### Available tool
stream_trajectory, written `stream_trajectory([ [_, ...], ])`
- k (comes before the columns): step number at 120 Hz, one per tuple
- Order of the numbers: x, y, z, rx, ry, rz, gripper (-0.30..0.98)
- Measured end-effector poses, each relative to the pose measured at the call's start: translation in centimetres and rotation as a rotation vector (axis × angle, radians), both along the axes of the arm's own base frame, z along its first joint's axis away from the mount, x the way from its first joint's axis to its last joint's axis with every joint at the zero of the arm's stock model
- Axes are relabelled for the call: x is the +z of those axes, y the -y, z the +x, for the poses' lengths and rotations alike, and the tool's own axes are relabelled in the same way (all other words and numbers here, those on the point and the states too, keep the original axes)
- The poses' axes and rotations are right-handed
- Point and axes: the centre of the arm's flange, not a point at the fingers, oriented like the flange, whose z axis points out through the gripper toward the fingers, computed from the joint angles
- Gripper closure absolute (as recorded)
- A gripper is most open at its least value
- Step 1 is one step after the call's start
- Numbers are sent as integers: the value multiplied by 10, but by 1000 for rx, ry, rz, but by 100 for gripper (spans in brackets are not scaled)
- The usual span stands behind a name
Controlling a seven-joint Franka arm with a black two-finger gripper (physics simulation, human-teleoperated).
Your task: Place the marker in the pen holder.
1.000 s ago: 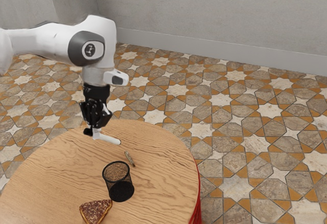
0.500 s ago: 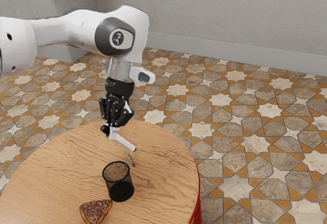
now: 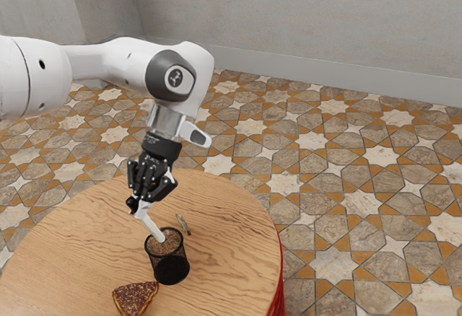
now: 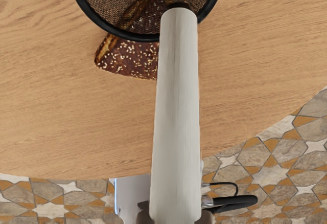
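marker [image 3: 153,228] | apparently clamped between fingers [image 3: 133,205] | far end at pen holder [image 3: 170,267] (tilted)

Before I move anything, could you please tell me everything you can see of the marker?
The marker is a smooth, pale grey cylinder, seemingly plastic, with a dark end. My gripper is shut on it, and it slants down toward the black mesh pen holder, dark end at the mouth. Whether that end is inside or touches the rim, I cannot tell.
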Motion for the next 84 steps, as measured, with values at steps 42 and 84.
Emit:
stream_trajectory([
  [42, -64, -6, 22, 3, -19, 47, 79],
  [84, 17, -17, 36, -2, 247, -13, 24],
])
